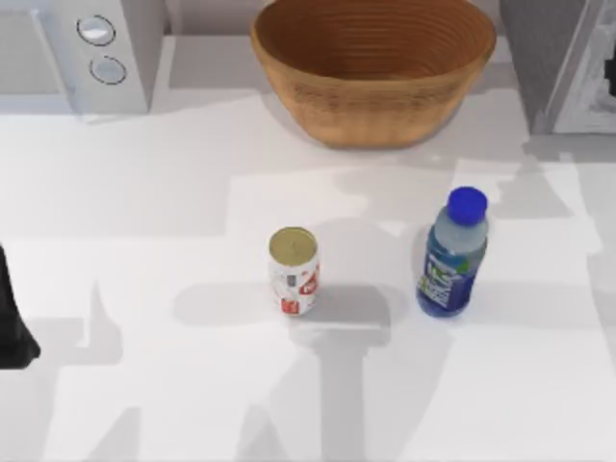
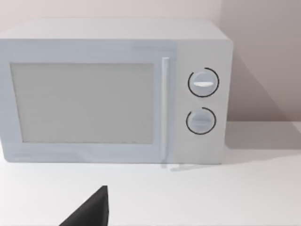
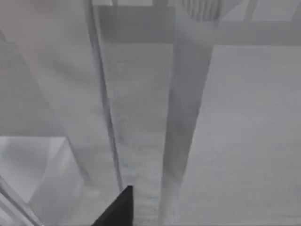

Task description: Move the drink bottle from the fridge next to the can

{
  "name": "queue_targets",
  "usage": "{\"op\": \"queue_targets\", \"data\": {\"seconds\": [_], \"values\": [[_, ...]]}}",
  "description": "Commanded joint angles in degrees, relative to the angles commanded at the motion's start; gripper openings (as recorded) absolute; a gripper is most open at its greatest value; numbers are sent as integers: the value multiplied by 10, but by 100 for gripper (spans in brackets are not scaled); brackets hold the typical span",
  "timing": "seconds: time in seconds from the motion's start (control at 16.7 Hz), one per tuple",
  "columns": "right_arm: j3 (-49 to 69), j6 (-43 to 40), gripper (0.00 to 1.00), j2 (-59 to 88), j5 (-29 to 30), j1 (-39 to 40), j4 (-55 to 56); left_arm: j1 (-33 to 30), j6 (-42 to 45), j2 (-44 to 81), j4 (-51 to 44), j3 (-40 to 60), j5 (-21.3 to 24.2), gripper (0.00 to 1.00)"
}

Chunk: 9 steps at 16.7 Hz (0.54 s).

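Observation:
The drink bottle stands upright on the white table, clear with a blue cap and a blue-green label. The can, white with red markings and a gold top, stands upright to its left with a gap of about two cans' width between them. At the back right corner is the grey fridge; the right wrist view faces its grey panels from close up. My left gripper rests at the table's left edge, far from both items. A dark part of my right gripper shows against the fridge.
A large woven basket sits at the back centre, behind the can and bottle. A white microwave with two round knobs stands at the back left. Open table lies in front of the can and bottle.

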Motion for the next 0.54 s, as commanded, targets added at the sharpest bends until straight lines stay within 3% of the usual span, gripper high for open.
{"op": "queue_targets", "data": {"seconds": [0.3,0.54], "values": [[132,1,100,102,2,1,-27,0,0,0,0,0,0,100],[167,2,100,128,2,1,-35,0,0,0,0,0,0,100]]}}
